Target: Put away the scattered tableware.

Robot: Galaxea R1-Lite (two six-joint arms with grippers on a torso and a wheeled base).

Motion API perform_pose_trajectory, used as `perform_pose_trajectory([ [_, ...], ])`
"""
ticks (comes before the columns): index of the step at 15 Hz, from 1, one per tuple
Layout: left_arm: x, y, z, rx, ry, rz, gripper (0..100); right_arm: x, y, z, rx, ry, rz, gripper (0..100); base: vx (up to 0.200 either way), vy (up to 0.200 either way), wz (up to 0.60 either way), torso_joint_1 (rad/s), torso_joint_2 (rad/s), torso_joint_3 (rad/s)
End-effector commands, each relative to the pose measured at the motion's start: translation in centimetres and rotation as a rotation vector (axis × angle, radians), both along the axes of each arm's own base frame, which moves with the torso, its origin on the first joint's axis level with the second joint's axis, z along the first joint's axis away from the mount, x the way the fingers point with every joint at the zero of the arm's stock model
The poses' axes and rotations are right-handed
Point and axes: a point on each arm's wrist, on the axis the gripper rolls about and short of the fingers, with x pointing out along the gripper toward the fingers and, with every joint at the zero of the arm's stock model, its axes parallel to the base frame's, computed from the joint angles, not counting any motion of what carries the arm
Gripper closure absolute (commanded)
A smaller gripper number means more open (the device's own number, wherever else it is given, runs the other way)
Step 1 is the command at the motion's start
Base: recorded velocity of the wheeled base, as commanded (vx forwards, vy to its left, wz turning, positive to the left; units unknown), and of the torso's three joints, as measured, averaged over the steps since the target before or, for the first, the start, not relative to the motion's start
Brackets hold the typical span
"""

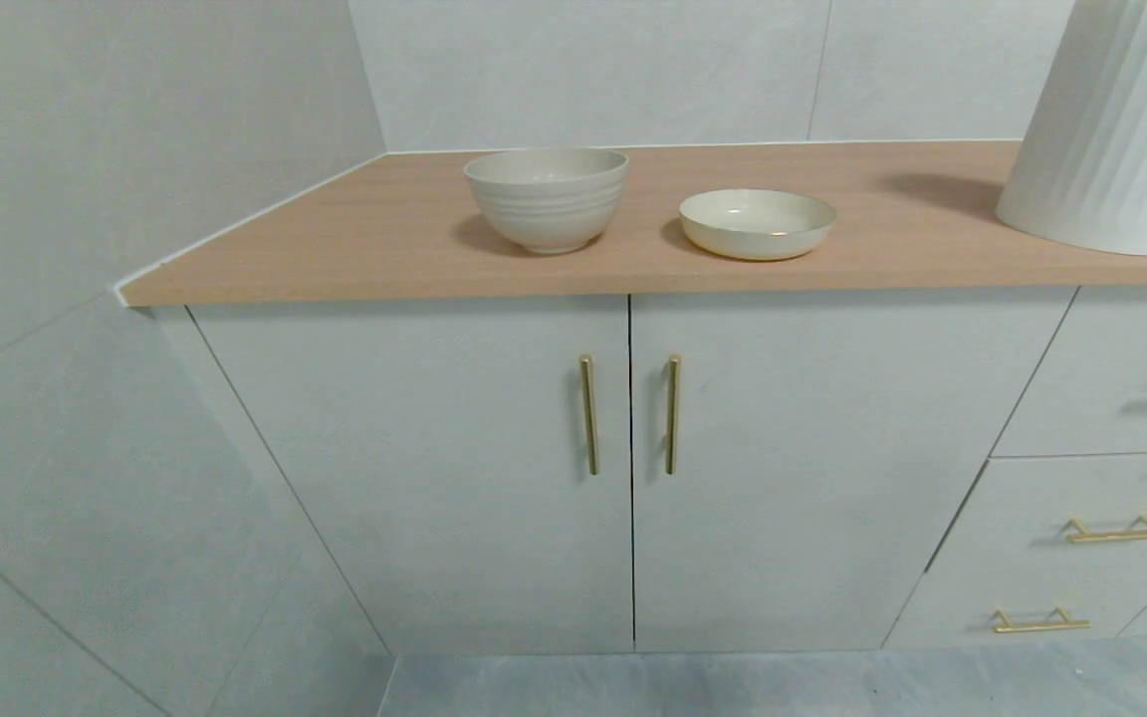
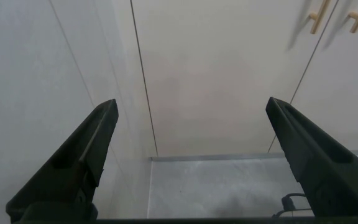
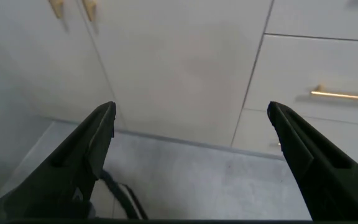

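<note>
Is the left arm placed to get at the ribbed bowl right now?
Probably not directly: the left gripper hangs open, low before the cabinet door, while the ribbed bowl sits up on the countertop. Raised first, its way looks free.

Light: bright, even and diffuse, coming from the right.
Shadows: soft, falling leftward from the bowl, the dish and the white ribbed vessel onto the worktop; faint beside the door handles.
Glare: small glint inside the dish.
</note>
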Motion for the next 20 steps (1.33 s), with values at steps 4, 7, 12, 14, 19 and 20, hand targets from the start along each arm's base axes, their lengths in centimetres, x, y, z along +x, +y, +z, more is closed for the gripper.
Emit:
perform_pose_trajectory([
  [4, 0.0, 0.0, 0.0, 0.000, 0.000, 0.000, 0, 6.4, 0.5, 4.2, -0.046, 0.317, 0.096, 0, 0.000, 0.000, 0.00, 0.000, 0.00, 0.000],
  [7, 0.0, 0.0, 0.0, 0.000, 0.000, 0.000, 0, 9.8, 1.4, 4.6, -0.061, 0.391, 0.187, 0, 0.000, 0.000, 0.00, 0.000, 0.00, 0.000],
  [12, 0.0, 0.0, 0.0, 0.000, 0.000, 0.000, 0, 17.8, 4.9, 5.1, -0.058, 0.382, 0.306, 0, 0.000, 0.000, 0.00, 0.000, 0.00, 0.000],
  [14, 0.0, 0.0, 0.0, 0.000, 0.000, 0.000, 0, 20.1, 6.2, 5.4, -0.064, 0.379, 0.340, 0, 0.000, 0.000, 0.00, 0.000, 0.00, 0.000],
  [19, 0.0, 0.0, 0.0, 0.000, 0.000, 0.000, 0, 24.8, 11.3, 7.0, -0.070, 0.353, 0.464, 0, 0.000, 0.000, 0.00, 0.000, 0.00, 0.000],
  [20, 0.0, 0.0, 0.0, 0.000, 0.000, 0.000, 0, 25.5, 12.8, 7.3, -0.071, 0.345, 0.502, 0, 0.000, 0.000, 0.00, 0.000, 0.00, 0.000],
])
